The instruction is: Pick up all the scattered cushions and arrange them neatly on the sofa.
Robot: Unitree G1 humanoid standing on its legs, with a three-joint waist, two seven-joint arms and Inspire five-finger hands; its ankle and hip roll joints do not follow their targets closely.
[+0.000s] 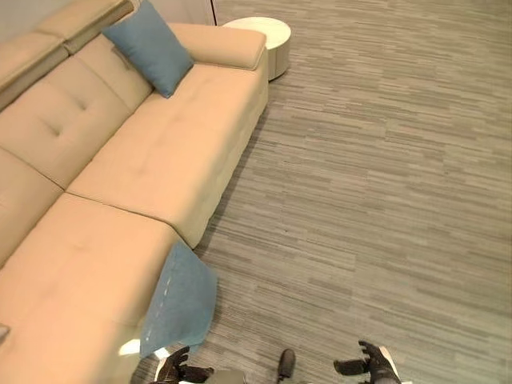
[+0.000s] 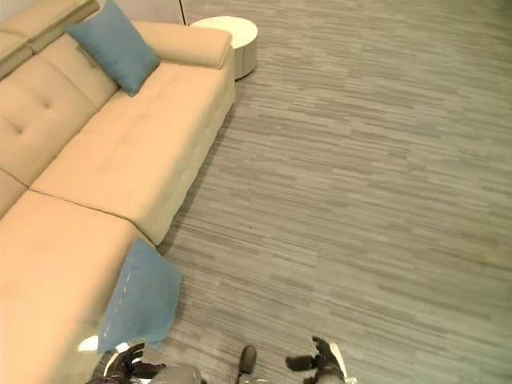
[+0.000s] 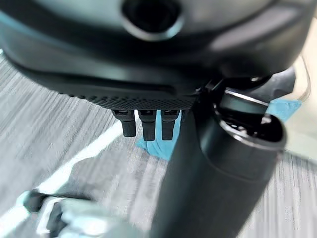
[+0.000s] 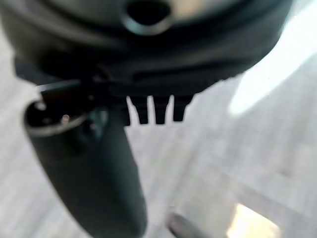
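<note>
Left eye view, sofa: a long beige upholstered sofa [image 1: 152, 152] runs along the left side over grey striped carpet floor [image 1: 384, 160].
Left eye view, first cushion: a square blue fabric cushion [image 1: 149, 46] leans upright against the backrest at the far end, near the armrest.
Left eye view, second cushion: a second blue fabric cushion [image 1: 181, 300] stands on the floor, leaning against the front corner of the near seat section.
Left eye view, table: a round white side table [image 1: 262, 38] sits just beyond the sofa's far armrest.
Left eye view, hands: the left hand [image 1: 178, 366] is low at the bottom edge, just beside the floor cushion's lower corner; the right hand [image 1: 370, 365] is well apart from it, over bare floor.
Left wrist view: the left hand's fingers hang straight and loose, holding nothing, with a patch of the blue floor cushion past them.
Right wrist view: the right hand's fingers look straight and empty, though the view is blurred.
</note>
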